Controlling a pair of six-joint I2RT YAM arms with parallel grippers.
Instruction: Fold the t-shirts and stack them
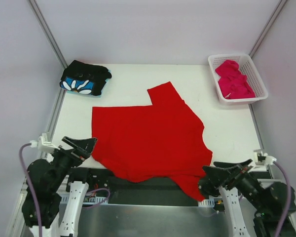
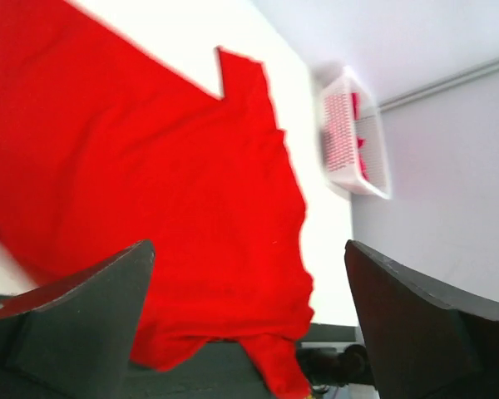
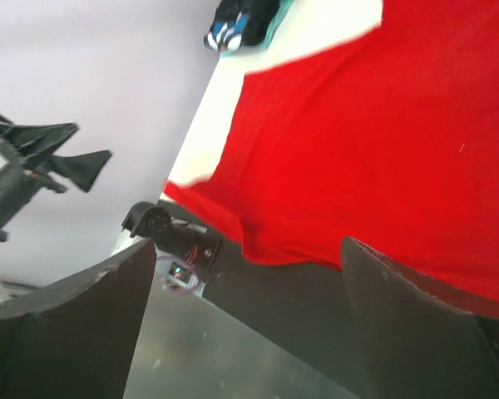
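Top external, red t-shirt (image 1: 148, 138) spread out

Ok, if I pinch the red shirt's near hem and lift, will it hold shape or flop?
Probably flops: the red t-shirt lies limp, its near corner drooping off the table. A push would likely bunch it, given the rumpled near hem.
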